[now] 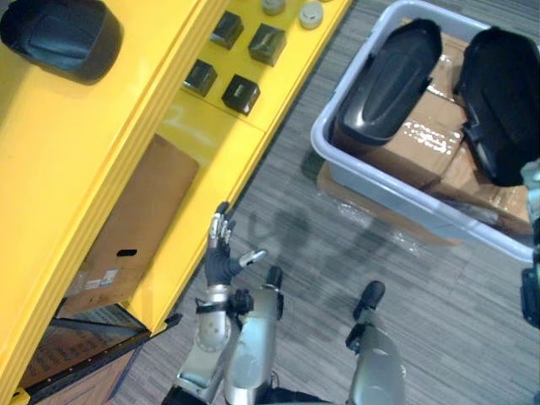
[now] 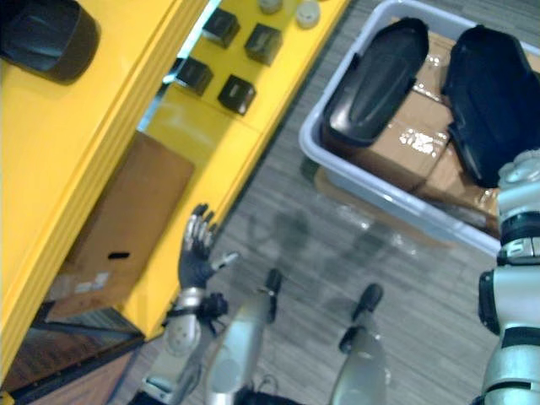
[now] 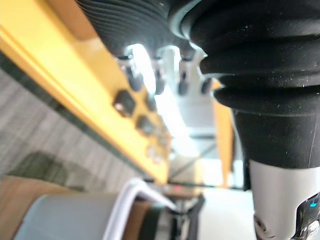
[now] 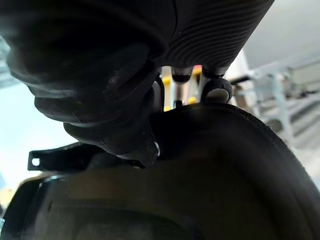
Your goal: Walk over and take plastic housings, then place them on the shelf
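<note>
Two plastic housings [image 1: 390,72] lie in the grey bin [image 1: 396,198]; the right robot hand [image 4: 218,90] touches one, grip I cannot tell, left robot hand [image 1: 221,253] spread, and a shallow hold could drop it.

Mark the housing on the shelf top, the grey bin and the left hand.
housing on the shelf top [image 1: 59,38], left eye view, middle of its black shell.
grey bin [image 1: 380,187], left eye view, its near wall.
left hand [image 1: 222,256], left eye view, its dark cover below the fingers.

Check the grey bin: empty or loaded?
Loaded: grey bin holds two black housings atop cardboard boxes.
</note>
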{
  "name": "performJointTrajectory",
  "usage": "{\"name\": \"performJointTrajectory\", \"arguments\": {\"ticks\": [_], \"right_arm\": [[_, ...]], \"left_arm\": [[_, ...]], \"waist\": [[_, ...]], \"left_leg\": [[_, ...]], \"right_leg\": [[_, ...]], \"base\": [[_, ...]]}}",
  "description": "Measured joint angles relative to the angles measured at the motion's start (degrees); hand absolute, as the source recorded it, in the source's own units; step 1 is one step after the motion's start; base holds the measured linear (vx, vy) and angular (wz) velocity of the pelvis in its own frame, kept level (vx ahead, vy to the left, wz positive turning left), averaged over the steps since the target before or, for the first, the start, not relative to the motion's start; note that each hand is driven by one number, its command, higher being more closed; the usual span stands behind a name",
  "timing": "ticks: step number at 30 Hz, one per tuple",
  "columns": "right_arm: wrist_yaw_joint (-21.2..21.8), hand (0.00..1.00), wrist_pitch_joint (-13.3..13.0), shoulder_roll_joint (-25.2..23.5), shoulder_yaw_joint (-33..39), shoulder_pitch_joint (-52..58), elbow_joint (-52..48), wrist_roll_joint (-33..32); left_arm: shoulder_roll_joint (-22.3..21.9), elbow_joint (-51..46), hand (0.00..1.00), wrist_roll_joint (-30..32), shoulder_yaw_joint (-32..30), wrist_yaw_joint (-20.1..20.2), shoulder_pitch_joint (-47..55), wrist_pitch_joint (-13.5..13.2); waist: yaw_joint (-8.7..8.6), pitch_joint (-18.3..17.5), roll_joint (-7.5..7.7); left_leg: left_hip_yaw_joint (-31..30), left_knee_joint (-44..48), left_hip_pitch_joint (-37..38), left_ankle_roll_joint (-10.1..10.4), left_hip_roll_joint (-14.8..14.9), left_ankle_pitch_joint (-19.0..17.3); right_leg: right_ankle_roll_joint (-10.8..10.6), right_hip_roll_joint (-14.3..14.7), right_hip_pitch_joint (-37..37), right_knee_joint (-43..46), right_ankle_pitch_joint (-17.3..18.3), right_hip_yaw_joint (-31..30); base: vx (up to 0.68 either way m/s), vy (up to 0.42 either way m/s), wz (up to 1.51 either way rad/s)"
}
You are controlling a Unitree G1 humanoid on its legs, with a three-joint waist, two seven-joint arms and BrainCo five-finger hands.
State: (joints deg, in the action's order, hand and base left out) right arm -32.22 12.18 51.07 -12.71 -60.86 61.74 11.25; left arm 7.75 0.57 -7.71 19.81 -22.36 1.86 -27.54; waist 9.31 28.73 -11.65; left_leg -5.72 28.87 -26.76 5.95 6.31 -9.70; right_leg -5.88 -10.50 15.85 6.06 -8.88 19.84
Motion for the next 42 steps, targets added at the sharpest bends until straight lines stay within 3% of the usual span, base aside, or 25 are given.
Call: {"name": "performJointTrajectory", "arguments": {"ticks": [4, 8, 13, 18, 26, 30, 36, 42], "right_arm": [[-1.5, 1.00, -1.0, -1.1, -0.1, 0.0, -2.7, -0.3], [-2.8, 1.00, -1.2, -3.9, 0.0, 0.0, -3.8, -0.3], [-5.0, 1.00, -2.0, -4.8, 0.3, 0.0, -4.9, -0.3], [-6.9, 1.00, -3.8, -8.9, 2.6, -0.2, -8.2, -0.2], [-7.9, 1.00, -5.1, -12.1, 2.5, -1.4, -10.1, 0.0], [-7.9, 1.00, -5.1, -14.6, 2.5, -2.8, -11.8, 0.9], [-8.0, 1.00, -5.7, -15.5, 2.2, -4.6, -12.6, 3.2], [-8.0, 1.00, -8.6, -16.0, 1.5, -5.4, -16.9, 6.5]], "left_arm": [[0.9, -0.3, 0.00, 1.6, -0.9, 0.0, -1.8, 0.3], [2.0, 0.1, 0.00, 1.9, -1.0, 0.4, -7.3, 2.7], [3.3, 2.7, 0.00, -0.8, -1.1, 2.3, -15.9, 4.3], [3.4, 5.8, 0.00, -3.6, -1.2, 3.6, -21.2, 6.6], [3.1, 12.5, 0.00, -13.8, -1.2, 7.0, -29.3, 12.0], [2.9, 15.1, 0.00, -19.5, -1.9, 7.6, -31.6, 14.7], [0.4, 22.2, 0.00, -24.0, -1.8, 8.5, -37.0, 20.4], [0.7, 25.5, 0.00, -26.2, -1.8, 9.3, -41.1, 22.6]], "waist": [[-0.36, 0.0, 0.45], [-0.47, -0.1, 2.06], [-0.95, -0.1, 2.84], [-1.69, -0.4, 5.43], [-2.86, -0.4, 5.63], [-3.73, -0.4, 6.71], [-4.47, -0.3, 6.85], [-5.58, -0.2, 7.06]], "left_leg": [[0.3, -1.6, 1.2, 0.4, 0.3, 0.8], [1.5, -2.6, 2.3, 0.8, 1.0, 1.4], [1.8, -2.8, 2.6, 1.0, 1.3, 1.7], [2.6, -3.1, 2.7, 1.2, 1.9, 1.8], [3.2, -2.9, 2.8, 1.2, 2.1, 1.8], [4.9, -2.9, 2.8, 1.2, 2.3, 1.8], [5.4, -2.4, 2.8, 1.1, 2.5, 1.7], [6.4, -2.7, 3.8, 1.1, 2.6, 1.7]], "right_leg": [[0.3, 0.3, -0.2, 0.0, -0.2, -0.2], [1.0, 1.0, -0.2, -0.4, -0.5, -1.3], [1.2, 1.4, -0.3, -0.6, -0.6, -1.6], [1.5, 1.8, 0.3, -0.7, -1.1, -2.6], [1.5, 1.9, 0.7, -0.7, -1.3, -3.2], [1.6, 1.9, 2.0, -0.4, -1.6, -4.9], [1.6, 2.2, 2.1, -0.3, -1.7, -5.8], [1.6, 2.2, 2.1, -0.2, -1.8, -6.8]], "base": [[0.00, -0.005, -0.05], [-0.03, -0.005, -0.14], [-0.04, 0.010, -0.08], [0.01, 0.011, -0.08], [0.01, 0.013, -0.03], [0.01, 0.025, -0.18], [-0.01, 0.025, -0.06], [-0.01, 0.024, -0.09]]}}
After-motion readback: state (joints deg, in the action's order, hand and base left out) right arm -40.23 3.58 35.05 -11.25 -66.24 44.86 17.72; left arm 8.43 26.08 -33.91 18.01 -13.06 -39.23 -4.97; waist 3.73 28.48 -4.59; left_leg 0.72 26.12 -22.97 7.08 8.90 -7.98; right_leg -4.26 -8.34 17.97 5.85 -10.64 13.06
